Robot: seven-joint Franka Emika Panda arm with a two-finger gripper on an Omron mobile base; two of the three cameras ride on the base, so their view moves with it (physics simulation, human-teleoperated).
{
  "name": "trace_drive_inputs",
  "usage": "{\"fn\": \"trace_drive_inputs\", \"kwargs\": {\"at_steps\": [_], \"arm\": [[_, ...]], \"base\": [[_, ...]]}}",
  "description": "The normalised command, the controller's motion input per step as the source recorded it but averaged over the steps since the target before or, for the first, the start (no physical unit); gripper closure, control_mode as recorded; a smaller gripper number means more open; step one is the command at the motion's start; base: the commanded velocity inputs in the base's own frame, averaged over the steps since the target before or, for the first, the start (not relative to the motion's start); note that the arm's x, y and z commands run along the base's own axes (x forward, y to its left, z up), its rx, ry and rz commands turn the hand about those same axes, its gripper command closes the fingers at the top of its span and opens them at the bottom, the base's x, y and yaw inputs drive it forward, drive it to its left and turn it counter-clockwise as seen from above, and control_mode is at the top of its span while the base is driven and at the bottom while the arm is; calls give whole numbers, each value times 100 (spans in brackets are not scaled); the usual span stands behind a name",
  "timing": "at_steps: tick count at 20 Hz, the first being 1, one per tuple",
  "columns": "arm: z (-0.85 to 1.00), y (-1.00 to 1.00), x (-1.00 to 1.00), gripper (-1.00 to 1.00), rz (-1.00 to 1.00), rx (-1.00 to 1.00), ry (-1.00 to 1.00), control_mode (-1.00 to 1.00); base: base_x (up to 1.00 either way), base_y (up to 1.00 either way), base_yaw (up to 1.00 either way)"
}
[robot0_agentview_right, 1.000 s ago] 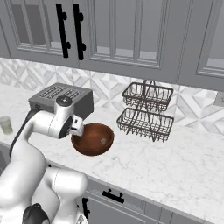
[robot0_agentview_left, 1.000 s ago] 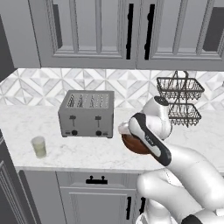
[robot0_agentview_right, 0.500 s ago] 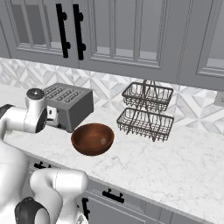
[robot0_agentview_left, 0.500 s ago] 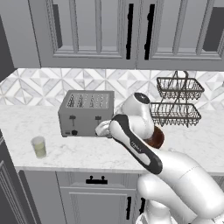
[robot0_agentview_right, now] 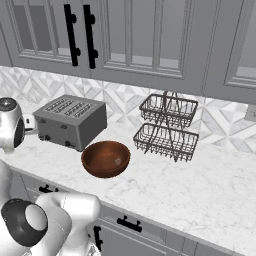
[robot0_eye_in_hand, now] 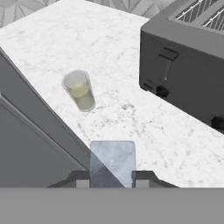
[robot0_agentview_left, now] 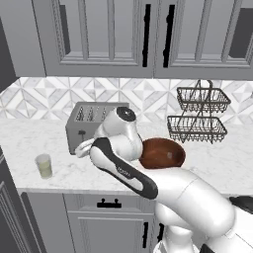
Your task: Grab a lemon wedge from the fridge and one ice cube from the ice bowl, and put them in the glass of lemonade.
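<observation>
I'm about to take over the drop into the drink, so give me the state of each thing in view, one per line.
Gripper: shut on the ice cube, off to one side of the glass, not above it.
Ice cube: held between the fingertips.
Glass of lemonade: upright on the counter, partly full, something pale yellow floating in it.
Ice bowl: upright, one pale cube left inside.
Toaster: slots empty.
Wire basket rack: both tiers empty.
Cabinet doors: closed.
</observation>
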Motion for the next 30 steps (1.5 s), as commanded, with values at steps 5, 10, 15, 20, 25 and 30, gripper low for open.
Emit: {"fn": "trace_drive_inputs", "kwargs": {"at_steps": [5,10,15,20,25,30], "arm": [[9,99,26,100,10,-16,0,-100],[12,72,45,100,9,-13,0,-100],[-5,32,52,100,7,-1,0,-100],[-35,41,15,100,3,0,0,-100],[-32,13,0,100,6,0,2,-100],[-19,0,20,100,1,0,0,-100]], "base": [[0,0,0],[0,0,0],[0,0,0],[0,0,0],[0,0,0],[0,0,0]]}}
